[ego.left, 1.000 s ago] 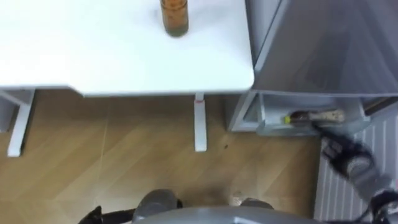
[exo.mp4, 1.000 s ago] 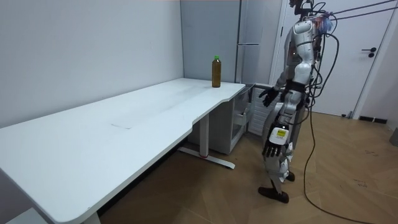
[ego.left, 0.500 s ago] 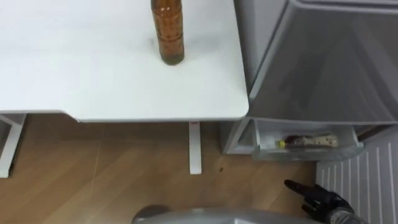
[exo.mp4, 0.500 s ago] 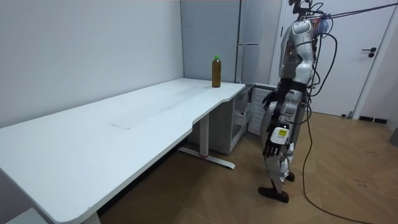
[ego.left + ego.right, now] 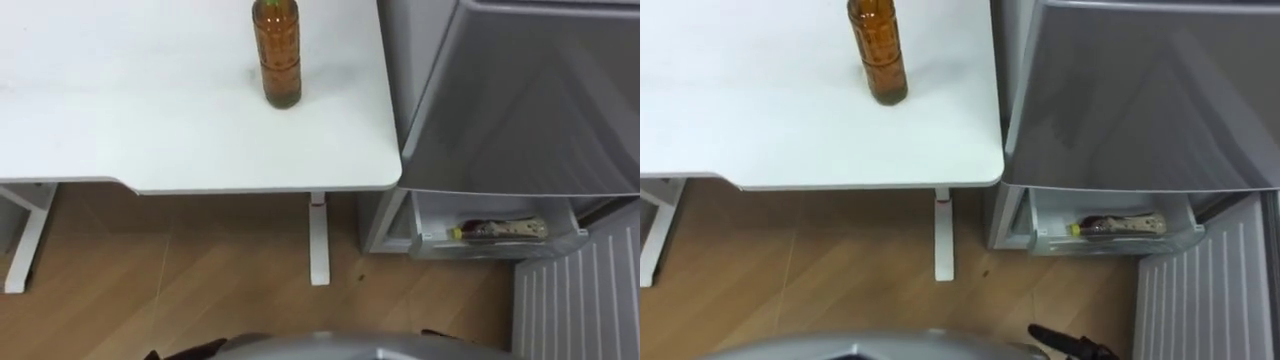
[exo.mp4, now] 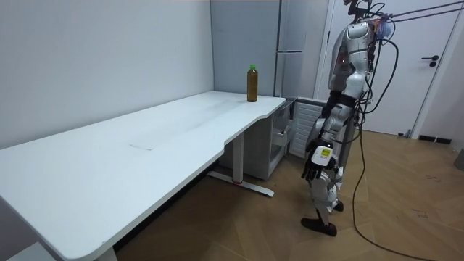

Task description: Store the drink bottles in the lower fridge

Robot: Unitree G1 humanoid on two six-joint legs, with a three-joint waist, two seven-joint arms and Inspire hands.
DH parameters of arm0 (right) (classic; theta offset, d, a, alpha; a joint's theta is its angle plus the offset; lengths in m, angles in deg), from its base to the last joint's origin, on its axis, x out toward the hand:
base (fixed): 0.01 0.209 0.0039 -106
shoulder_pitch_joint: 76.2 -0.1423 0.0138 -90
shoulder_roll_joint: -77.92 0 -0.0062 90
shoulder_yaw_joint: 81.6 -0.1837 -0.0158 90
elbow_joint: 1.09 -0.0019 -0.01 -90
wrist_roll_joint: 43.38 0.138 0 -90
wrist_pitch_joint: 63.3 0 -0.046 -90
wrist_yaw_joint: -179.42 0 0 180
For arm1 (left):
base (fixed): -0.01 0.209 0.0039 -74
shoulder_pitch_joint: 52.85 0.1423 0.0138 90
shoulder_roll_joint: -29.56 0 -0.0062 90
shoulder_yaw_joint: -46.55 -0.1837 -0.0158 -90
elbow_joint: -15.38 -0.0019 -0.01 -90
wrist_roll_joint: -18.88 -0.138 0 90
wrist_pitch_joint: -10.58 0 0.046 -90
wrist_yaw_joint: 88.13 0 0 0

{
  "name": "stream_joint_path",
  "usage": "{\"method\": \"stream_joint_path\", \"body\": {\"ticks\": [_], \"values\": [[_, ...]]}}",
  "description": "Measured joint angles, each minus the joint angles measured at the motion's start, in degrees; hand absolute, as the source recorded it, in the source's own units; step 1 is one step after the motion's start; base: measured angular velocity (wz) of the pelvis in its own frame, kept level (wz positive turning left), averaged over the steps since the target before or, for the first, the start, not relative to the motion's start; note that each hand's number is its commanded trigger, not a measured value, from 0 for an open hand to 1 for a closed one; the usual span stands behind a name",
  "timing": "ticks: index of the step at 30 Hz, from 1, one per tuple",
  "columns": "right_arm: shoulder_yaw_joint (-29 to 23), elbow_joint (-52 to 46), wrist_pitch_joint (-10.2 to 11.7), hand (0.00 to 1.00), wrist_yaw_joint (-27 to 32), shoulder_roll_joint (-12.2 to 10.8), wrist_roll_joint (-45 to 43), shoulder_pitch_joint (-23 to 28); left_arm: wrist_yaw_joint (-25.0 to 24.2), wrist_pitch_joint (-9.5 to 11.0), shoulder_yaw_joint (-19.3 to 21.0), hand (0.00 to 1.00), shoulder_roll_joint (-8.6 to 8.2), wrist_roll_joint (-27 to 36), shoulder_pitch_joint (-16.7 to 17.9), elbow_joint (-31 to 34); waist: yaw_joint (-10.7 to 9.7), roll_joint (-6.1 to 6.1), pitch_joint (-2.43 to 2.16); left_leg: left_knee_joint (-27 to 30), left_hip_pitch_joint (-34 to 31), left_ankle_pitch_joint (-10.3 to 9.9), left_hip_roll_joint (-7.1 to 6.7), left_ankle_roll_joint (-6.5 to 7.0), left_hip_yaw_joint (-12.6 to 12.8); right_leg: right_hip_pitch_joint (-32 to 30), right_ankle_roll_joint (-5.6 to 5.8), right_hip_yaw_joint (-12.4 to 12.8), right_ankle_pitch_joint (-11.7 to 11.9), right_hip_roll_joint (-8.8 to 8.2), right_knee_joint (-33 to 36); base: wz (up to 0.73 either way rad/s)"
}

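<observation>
A brown tea bottle with a green cap [image 5: 281,56] [image 5: 878,50] stands upright near the right end of the white table [image 5: 150,130]; in the room view the same bottle [image 6: 251,83] is at the table's far end. A second bottle [image 5: 498,229] [image 5: 1116,226] lies on its side in the open drawer [image 5: 430,238] of the lower fridge. My right hand [image 5: 1068,344] shows at the bottom edge, fingers straight, holding nothing, well below the drawer. My left hand [image 6: 315,164] hangs relaxed by my side. I stand at the table's end beside the fridge.
The grey fridge body [image 5: 520,100] rises right of the table. Its white ribbed lower door [image 5: 575,305] stands swung open at the lower right. A white table leg [image 5: 319,240] stands on the wooden floor [image 5: 200,280] just left of the drawer.
My right hand has dropped from in front of the fridge drawer down to the picture's bottom edge. The camera has shifted slightly; the bottles have not moved.
</observation>
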Motion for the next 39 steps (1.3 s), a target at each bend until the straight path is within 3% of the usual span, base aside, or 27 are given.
{"method": "stream_joint_path", "body": {"ticks": [4, 9, 14, 18, 22, 24, 27, 32, 39], "values": [[-0.9, 0.2, 0.5, 0.00, 1.7, 0.0, -3.2, 0.0, 2.2, 0.0, 2.3, 0.00, -0.36, -2.8, -0.8, 0.3, -0.4, 0.00, -0.03, -0.1, 0.6, 0.0, 0.06, 0.00, 0.5, 0.1, -0.06, 0.6, 0.1, 0.04, 0.1, -0.08], [-3.4, 1.1, 0.1, 0.00, 2.9, 0.9, -7.6, 0.0, 11.2, -0.1, 10.0, 0.00, -0.04, -2.5, -1.8, 1.5, -0.4, -0.11, -0.04, -1.4, 2.4, 0.2, -0.01, 0.01, 1.1, 1.2, -0.03, 1.3, 0.1, 0.04, -0.1, -0.06], [-4.7, 1.0, -0.1, 0.00, 3.3, 1.4, -14.5, 0.2, 18.7, 0.4, 14.8, 0.00, 0.10, -1.1, -2.9, 4.2, -0.3, -0.08, -0.14, -1.8, 2.5, 0.4, -0.10, -0.05, 1.1, 1.2, -0.03, 1.3, 0.1, 0.06, -0.6, 0.00], [-3.6, 0.9, 0.3, 0.00, 3.5, 1.6, -16.8, -0.3, 25.0, 3.3, 15.6, 0.00, 0.21, 6.7, -3.5, 7.5, 0.3, -0.12, -0.35, -1.9, 2.5, 0.5, -0.09, -0.06, 1.0, 1.2, -0.04, 1.5, 0.1, 0.07, -0.7, 0.00], [-3.3, -0.9, 0.6, 0.00, 3.4, 1.5, -20.7, 0.4, 29.2, 4.1, 17.2, 0.00, 0.22, 9.5, -3.7, 9.3, 0.6, -0.20, -0.39, -1.9, 2.6, 0.5, -0.10, -0.06, 1.2, 1.0, -0.01, 1.9, 0.1, 0.16, -0.9, -0.03], [-3.5, -2.1, 0.6, 0.00, 3.4, 1.5, -23.0, 1.5, 31.8, 5.4, 18.5, 0.00, 0.22, 9.6, -3.1, 13.7, 1.6, -0.38, -0.52, -2.0, 3.1, 0.5, -0.09, -0.07, 1.2, 1.2, -0.01, 2.0, 0.1, 0.20, -0.9, 0.00], [-4.1, -2.5, 0.6, 0.00, 2.9, 1.5, -24.4, 1.4, 33.9, 7.1, 19.1, 0.00, 0.66, 8.7, -2.1, 17.8, 1.9, -0.51, -0.61, -2.1, 3.5, 0.5, -0.09, -0.08, 1.2, 1.5, -0.01, 1.9, 0.1, 0.16, -0.9, 0.01], [-4.3, -3.2, 1.1, 0.00, 2.8, 1.4, -25.2, 1.2, 41.8, 9.6, 19.1, 0.00, 0.88, 5.5, -1.9, 30.1, 2.3, -0.12, -0.76, -2.4, 3.6, 0.5, -0.19, -0.08, 0.2, 1.9, 0.03, 1.4, 0.2, 0.12, -0.9, 0.04], [-4.4, -5.2, 2.2, 0.00, 2.8, 1.4, -25.7, 3.0, 49.3, 12.4, 19.2, 0.00, 1.20, -7.3, -1.8, 40.4, 3.3, 0.90, -0.85, -2.8, 3.6, 0.5, -0.29, -0.08, -0.2, 1.9, 0.02, 1.5, 0.2, 0.24, -1.1, 0.00]]}}
